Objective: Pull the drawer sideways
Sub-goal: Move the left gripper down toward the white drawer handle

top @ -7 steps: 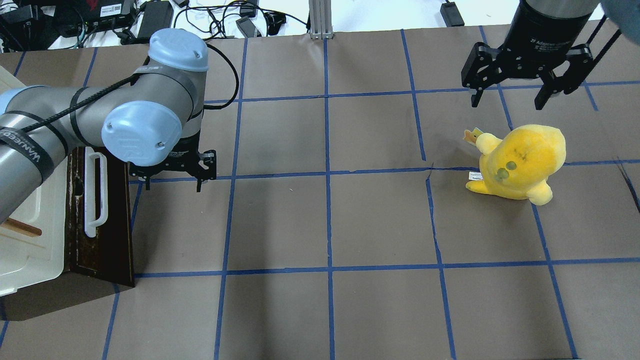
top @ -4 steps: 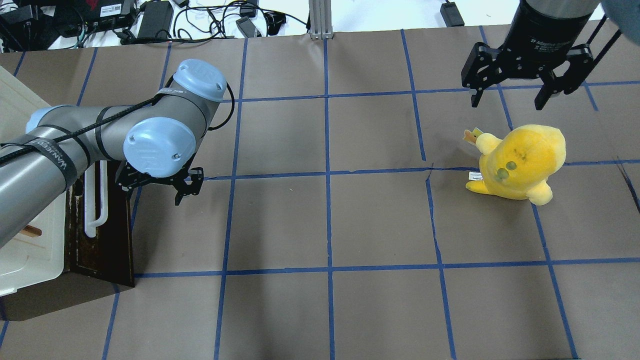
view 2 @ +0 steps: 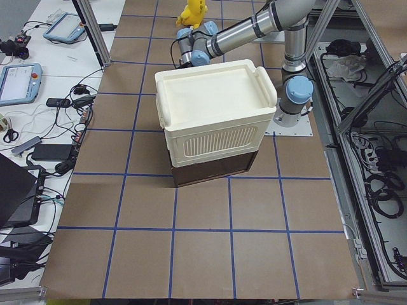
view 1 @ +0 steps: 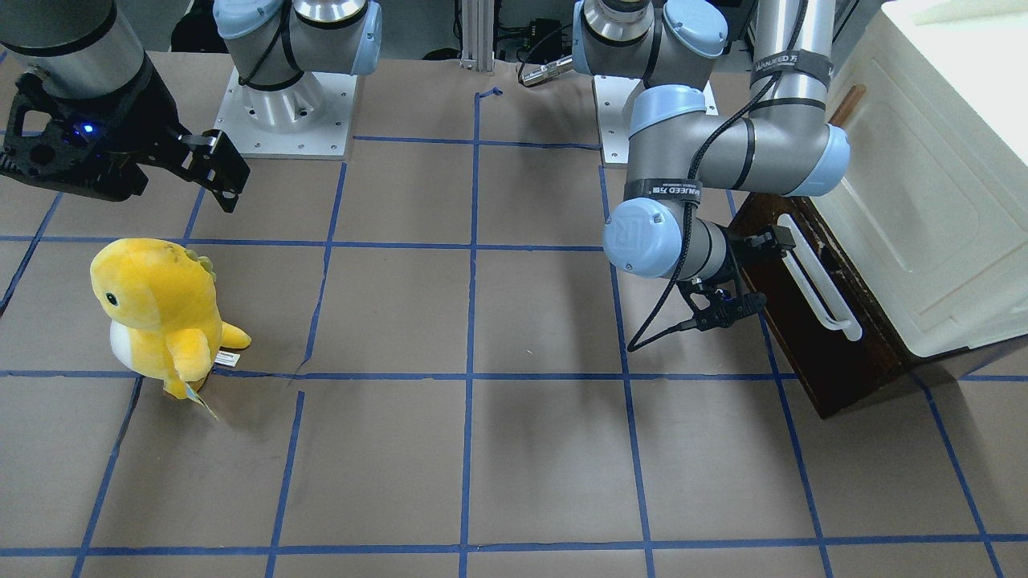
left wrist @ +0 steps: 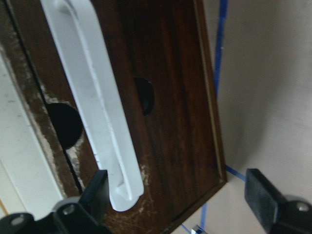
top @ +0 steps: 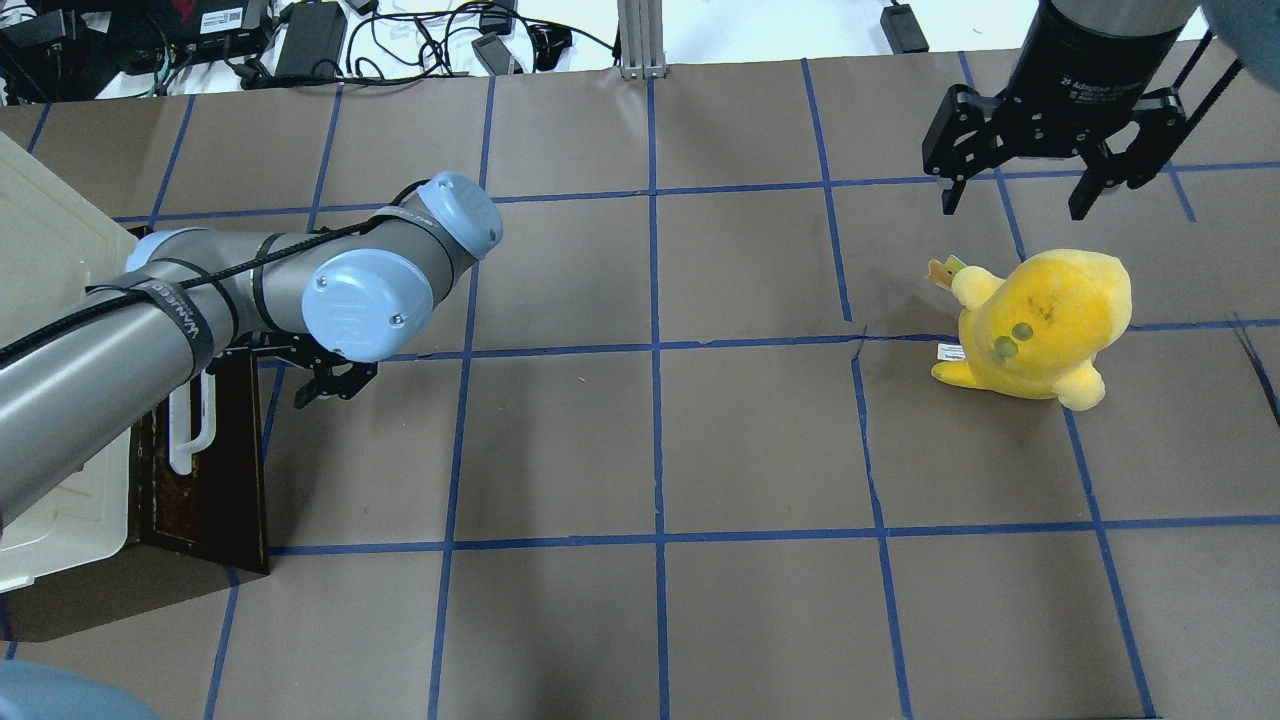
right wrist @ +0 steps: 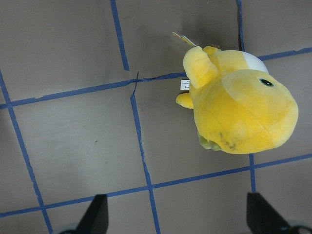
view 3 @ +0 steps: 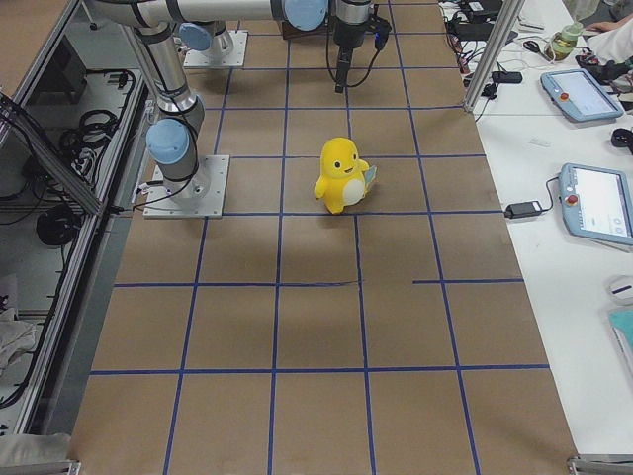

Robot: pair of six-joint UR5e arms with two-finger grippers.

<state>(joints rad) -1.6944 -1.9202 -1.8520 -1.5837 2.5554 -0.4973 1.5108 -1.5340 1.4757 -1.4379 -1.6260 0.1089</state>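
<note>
1. Left claw [left wrist: 180, 195] is spread wide and holds nothing. One finger [left wrist: 97, 190] sits just beside the end of the long white plastic bar handle [left wrist: 92, 97]. The other hangs past the front's edge, over the brown paper-covered table [top: 760, 440].
2. Over the last second the left wrist has swung round. The claw pointed down at the table beside the furniture then, and now it looks straight at the wooden front.
3. The wide, shallow, dark-brown-fronted wooden drawer [top: 205, 480] sits at the table's end on the robot's left, beneath the large cream-white plastic cabinet [top: 50, 260]. Its front faces the table's middle. It has not shifted in that second and looks pushed in.
4. I judge this to be the end of the approach, not yet the pull. The claw is lined up with the handle, but nothing is gripped and I cannot tell whether a finger touches it.
5. The next move probably calls for easing in until the bar lies between the fingers, then closing on it and drawing it toward the table's middle.
6. The claw sits at the handle's end, not its middle. A pull from there could slip off or skew the drawer.
7. The right claw [top: 1015, 205] hangs spread and empty above the yellow stuffed toy [top: 1040, 320]. Both are unchanged.
</note>
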